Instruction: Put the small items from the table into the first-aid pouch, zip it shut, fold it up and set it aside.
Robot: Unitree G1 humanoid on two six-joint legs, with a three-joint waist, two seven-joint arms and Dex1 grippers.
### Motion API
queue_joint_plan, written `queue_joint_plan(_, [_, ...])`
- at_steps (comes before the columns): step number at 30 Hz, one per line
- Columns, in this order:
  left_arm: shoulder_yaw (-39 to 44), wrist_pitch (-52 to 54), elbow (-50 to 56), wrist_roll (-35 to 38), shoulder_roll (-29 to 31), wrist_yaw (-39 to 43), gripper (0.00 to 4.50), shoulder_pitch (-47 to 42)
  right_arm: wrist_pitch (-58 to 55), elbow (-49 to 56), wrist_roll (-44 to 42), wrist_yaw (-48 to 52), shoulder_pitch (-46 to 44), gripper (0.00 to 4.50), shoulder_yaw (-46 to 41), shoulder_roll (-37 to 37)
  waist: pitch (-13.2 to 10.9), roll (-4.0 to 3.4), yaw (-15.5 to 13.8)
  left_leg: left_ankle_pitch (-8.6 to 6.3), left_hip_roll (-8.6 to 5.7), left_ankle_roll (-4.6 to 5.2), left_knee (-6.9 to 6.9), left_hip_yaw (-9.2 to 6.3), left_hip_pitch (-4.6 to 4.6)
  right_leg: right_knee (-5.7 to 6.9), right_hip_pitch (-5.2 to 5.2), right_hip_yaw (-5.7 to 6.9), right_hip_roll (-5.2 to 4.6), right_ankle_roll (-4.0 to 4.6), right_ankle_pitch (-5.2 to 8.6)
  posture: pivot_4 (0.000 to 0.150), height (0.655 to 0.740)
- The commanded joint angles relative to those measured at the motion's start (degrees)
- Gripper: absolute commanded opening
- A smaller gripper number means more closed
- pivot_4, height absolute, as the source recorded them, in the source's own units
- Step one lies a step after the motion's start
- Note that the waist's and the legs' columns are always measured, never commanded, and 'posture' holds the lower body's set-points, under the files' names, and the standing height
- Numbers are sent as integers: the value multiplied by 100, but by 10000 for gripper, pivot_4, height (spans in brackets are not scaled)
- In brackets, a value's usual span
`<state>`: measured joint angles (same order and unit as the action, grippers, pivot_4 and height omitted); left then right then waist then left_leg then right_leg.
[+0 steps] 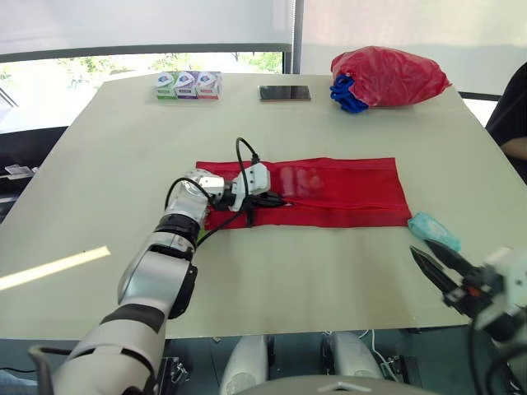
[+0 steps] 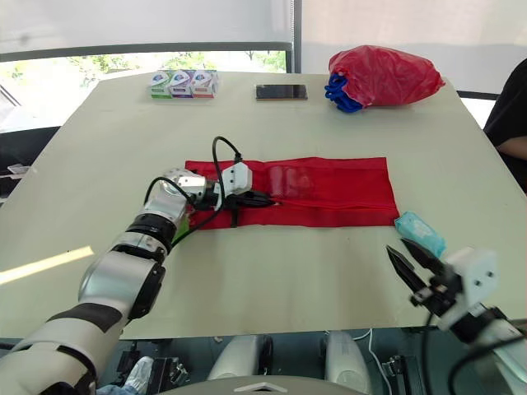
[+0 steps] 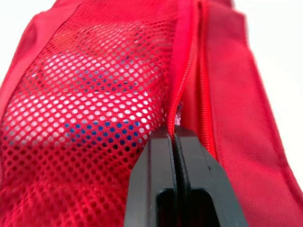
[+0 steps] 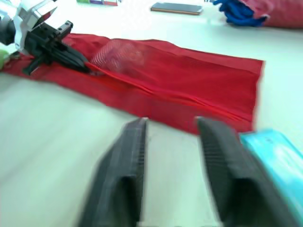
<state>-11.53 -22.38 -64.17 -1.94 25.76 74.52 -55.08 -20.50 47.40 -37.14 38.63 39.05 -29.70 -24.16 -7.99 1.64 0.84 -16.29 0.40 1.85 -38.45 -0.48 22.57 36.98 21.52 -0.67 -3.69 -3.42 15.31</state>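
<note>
Left wrist view: left gripper, jaws clamped on the zip of the first-aid pouch, holding the edge of the open zip. Lower right: right gripper, jaws apart, beside an unpacked teal packet, likely the next pick.

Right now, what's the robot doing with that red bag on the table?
It's working on the red first-aid pouch, which lies flat on the table. The left gripper has its fingers shut on the mesh-side edge of the open zip near the pouch's left end, and small items show through the mesh. The right gripper hovers open just off the pouch's right end, beside a teal packet that isn't in the pouch yet.
</note>
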Motion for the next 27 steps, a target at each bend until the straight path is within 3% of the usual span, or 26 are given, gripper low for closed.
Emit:
queue_joint_plan(1, [133, -147, -211, -92, 249, -49, 0, -115, 321, 200, -536, 376, 325, 37547, -609, -79, 0, 0, 2, 0, 1, 0, 0, 1, -1, 0, 0, -1, 0, 0, 0, 1500, 7400])
queue_joint_plan(3, [153, -177, -307, -143, 375, -100, 0, -149, 454, 164, -671, 444, 436, 44187, -812, -65, 0, 0, 3, 0, 3, 0, 0, 1, -2, 0, 0, -1, 0, 0, 0, 1500, 7400])
queue_joint_plan(13, [286, 163, 199, 61, 610, 666, 0, 118, 698, 20, -830, 518, 274, 44187, -847, -223, 0, 0, -9, 0, 3, 0, 0, 5, 0, 0, 1, -4, -1, 0, 0, 1500, 7400])
queue_joint_plan(22, [431, 872, 1399, 304, 758, 458, 0, 736, 720, 53, -748, 480, 76, 44187, -596, -327, 0, 0, -26, 0, 17, 0, 0, 4, 0, 0, 1, -5, -2, 0, 0, 1500, 7400])
queue_joint_plan(25, [504, 1008, 1595, 357, 738, 292, 7179, 724, 704, 32, -749, 464, 10, 45000, -573, -374, 0, 0, -31, 0, 16, 0, -1, 5, 0, 0, 1, -5, -3, 0, 0, 1500, 7400])
queue_joint_plan(27, [543, 1004, 1683, 376, 746, 222, 15831, 705, 703, 24, -758, 463, -7, 45000, -582, -396, 0, 0, -35, 0, 15, 0, -2, 5, 1, 0, 1, -4, -3, 0, 0, 1500, 7400])
